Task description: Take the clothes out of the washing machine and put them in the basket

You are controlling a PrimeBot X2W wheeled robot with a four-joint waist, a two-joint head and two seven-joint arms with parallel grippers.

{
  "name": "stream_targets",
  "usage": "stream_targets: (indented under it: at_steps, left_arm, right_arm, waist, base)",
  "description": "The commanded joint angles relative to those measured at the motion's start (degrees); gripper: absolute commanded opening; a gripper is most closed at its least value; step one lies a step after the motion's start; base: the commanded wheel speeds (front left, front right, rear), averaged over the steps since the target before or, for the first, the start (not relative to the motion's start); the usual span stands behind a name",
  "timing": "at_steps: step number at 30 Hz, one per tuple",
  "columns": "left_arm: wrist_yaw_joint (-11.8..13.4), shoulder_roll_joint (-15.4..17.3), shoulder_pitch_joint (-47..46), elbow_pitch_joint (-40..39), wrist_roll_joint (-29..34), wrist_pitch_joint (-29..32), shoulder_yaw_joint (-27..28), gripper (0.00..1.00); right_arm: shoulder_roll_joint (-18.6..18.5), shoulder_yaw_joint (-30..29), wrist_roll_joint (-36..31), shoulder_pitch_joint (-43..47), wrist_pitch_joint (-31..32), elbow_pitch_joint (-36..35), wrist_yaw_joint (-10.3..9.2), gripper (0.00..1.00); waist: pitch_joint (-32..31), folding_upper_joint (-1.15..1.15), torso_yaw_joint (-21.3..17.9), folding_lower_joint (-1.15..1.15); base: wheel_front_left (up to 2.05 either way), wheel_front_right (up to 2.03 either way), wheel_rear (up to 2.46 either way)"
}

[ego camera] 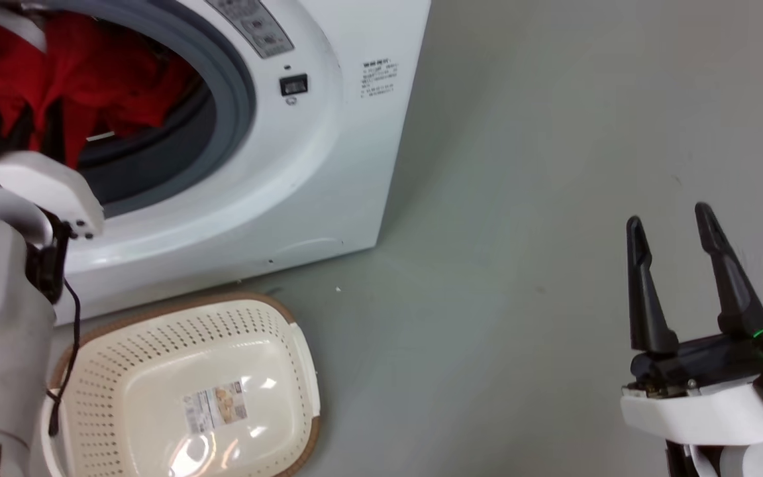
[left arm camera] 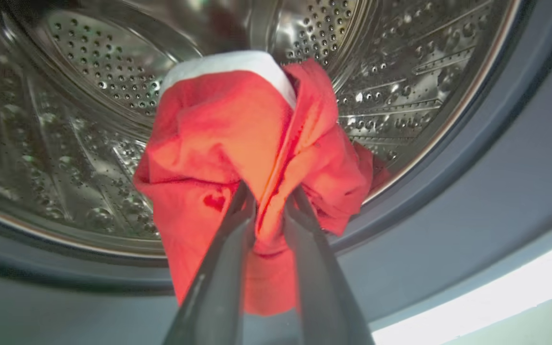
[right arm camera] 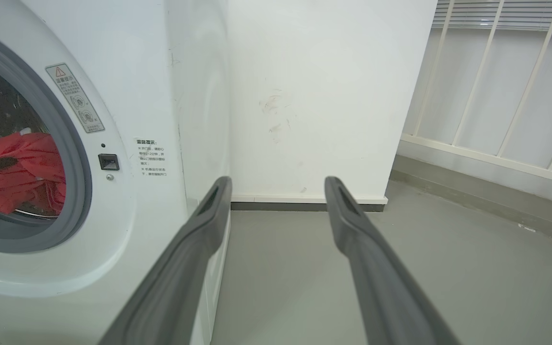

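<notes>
Head view: basket (ego camera: 176, 306) sits at six o'clock of the washing machine (ego camera: 328, 165), red clothes (ego camera: 90, 73) bunched in its porthole. Left wrist view: left gripper (left arm camera: 269, 196) pinches a soft, light fold, likely to drape and catch the grey seal (left arm camera: 472, 191) at five o'clock. Right wrist view: right gripper (right arm camera: 278, 184) spread wide, empty.

My gripper (right arm camera: 277, 184) hovered, spread wide, over the floor (right arm camera: 448, 268); to its left, the washing machine (right arm camera: 127, 96) held red clothes (right arm camera: 27, 172) inside.
</notes>
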Motion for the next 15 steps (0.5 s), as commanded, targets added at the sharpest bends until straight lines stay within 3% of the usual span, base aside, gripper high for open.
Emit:
stream_targets:
  at_steps: [1, 15]
  left_arm:
    - [0.4, -0.2, 2.0, -1.7, 0.0, -0.3, 0.0, 0.0]
    - [5.0, -1.5, 22.9, -24.0, -1.1, 1.5, -0.6, 0.0]
  right_arm:
    - [0.0, -0.1, -0.6, 1.1, -0.1, 0.2, -0.04, 1.0]
    - [0.0, 0.5, -2.9, 7.4, -0.1, 1.7, -0.04, 1.0]
  waist:
    - [-2.9, 0.0, 1.5, 0.01]
    - [-12.6, 0.0, 4.1, 0.01]
  base:
    - [0.0, 0.0, 0.0]
    - [0.0, 0.0, 0.0]
